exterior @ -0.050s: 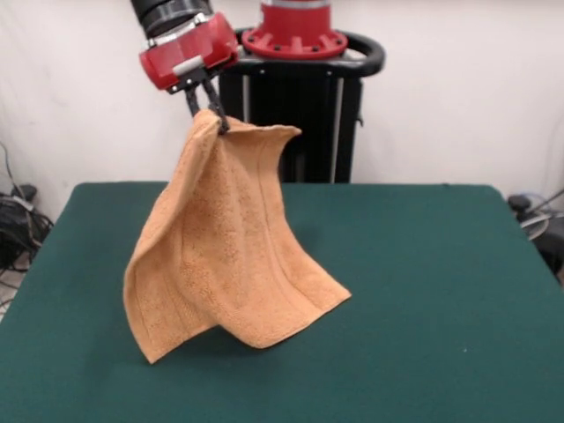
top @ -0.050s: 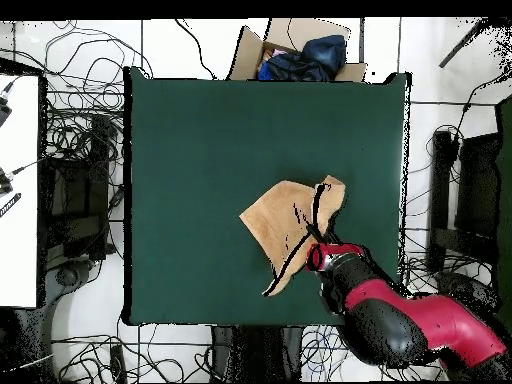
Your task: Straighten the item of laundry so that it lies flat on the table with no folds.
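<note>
Above the table [exterior @ -0.050s: 423, 291], gripper [exterior @ -0.050s: 210, 110] is clamped on one top edge of the towel [exterior @ -0.050s: 225, 256], holding it up. Towel hangs in a draped cone shape, lower edge and corners touching or just off the green top, hard to tell which. Woven band visible near the lower hem. Overhead view: towel [top @ -0.050s: 285, 225] sits toward the robot-side half of the table [top @ -0.050s: 190, 150]; cardboard box [top @ -0.050s: 300, 50] with blue cloth beyond the far edge.
</note>
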`<state>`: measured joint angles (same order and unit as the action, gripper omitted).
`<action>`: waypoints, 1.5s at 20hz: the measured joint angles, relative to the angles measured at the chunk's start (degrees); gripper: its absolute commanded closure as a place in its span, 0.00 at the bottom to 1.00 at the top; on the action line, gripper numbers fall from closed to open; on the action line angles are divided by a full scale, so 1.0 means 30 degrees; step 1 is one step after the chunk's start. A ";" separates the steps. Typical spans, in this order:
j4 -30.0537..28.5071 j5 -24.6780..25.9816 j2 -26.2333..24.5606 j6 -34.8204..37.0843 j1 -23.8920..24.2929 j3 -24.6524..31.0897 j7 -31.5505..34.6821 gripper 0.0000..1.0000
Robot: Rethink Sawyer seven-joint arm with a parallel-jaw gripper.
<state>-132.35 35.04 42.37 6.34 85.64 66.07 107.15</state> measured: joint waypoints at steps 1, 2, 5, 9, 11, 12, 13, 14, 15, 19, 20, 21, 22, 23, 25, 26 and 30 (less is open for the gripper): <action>0.0000 0.0387 -0.0318 -0.0106 0.0168 -0.0003 0.0000 1.00; 0.0000 0.0774 -0.0635 -0.0212 0.0336 -0.0006 0.0000 1.00; 0.0003 0.1755 -0.1435 -0.0307 0.0589 -0.0003 0.0000 1.00; 0.0014 0.2845 -0.2429 -0.0319 0.0977 -0.0110 0.0000 1.00; 0.0019 0.3578 -0.3132 -0.0319 0.1258 -0.0440 0.0000 1.00; 0.0019 0.3960 -0.3484 -0.0315 0.1396 -0.0622 0.0000 1.00; 0.0022 0.4342 -0.3865 -0.0315 0.1544 -0.0815 0.0000 1.00; 0.0030 0.4685 -0.4186 -0.0319 0.1676 -0.0972 0.0000 1.00; 0.0025 0.4941 -0.4439 -0.0311 0.1790 -0.1074 0.0000 1.00; 0.0088 0.6800 -0.6835 -0.0309 0.3118 -0.1872 0.0000 1.00; 0.0113 0.7067 -0.7294 -0.0311 0.3404 -0.2023 0.0000 1.00; 0.0143 0.7252 -0.7655 -0.0307 0.3652 -0.2139 0.0000 1.00; 0.0160 0.7335 -0.7831 -0.0307 0.3780 -0.2191 0.0000 1.00; 0.0248 0.7595 -0.8551 -0.0299 0.4306 -0.2329 0.0000 1.00; 0.0374 0.7781 -0.9289 -0.0208 0.4896 -0.2413 -0.0006 1.00; 0.0435 0.7848 -0.9587 -0.0144 0.5137 -0.2447 -0.0008 1.00; 0.0798 0.8021 -1.1041 0.0566 0.6309 -0.2827 -0.0356 1.00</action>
<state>-129.95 59.10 9.24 8.04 104.56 57.59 106.09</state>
